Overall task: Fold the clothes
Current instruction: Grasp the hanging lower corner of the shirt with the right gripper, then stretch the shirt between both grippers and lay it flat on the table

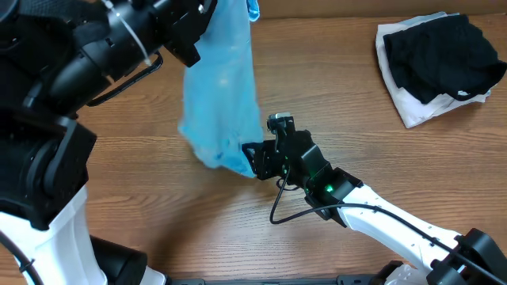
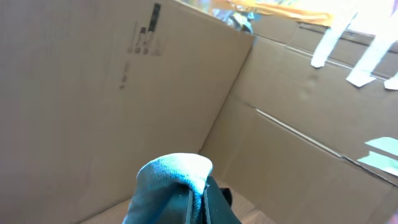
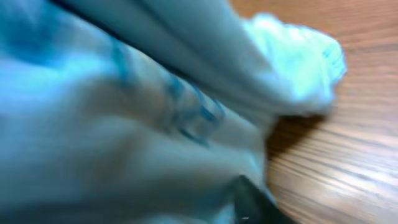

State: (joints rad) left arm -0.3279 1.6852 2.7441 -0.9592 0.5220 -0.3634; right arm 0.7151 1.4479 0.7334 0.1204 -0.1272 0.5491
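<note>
The light sky-blue T-shirt (image 1: 222, 95) hangs bunched from my left gripper (image 1: 207, 22) near the table's back edge, and its lower end hangs above the wood by my right gripper. My left gripper (image 2: 200, 200) is shut on a fold of the shirt (image 2: 174, 177). My right gripper (image 1: 255, 161) sits at the shirt's lower right end. In the right wrist view blue cloth (image 3: 137, 106) fills the frame and covers the jaws; only one dark fingertip (image 3: 252, 199) shows, so I cannot tell whether it grips.
A black garment (image 1: 444, 51) lies on a white folded garment (image 1: 412, 107) at the table's back right. Cardboard walls (image 2: 298, 112) stand behind the table. My left arm's black body fills the left side of the overhead view.
</note>
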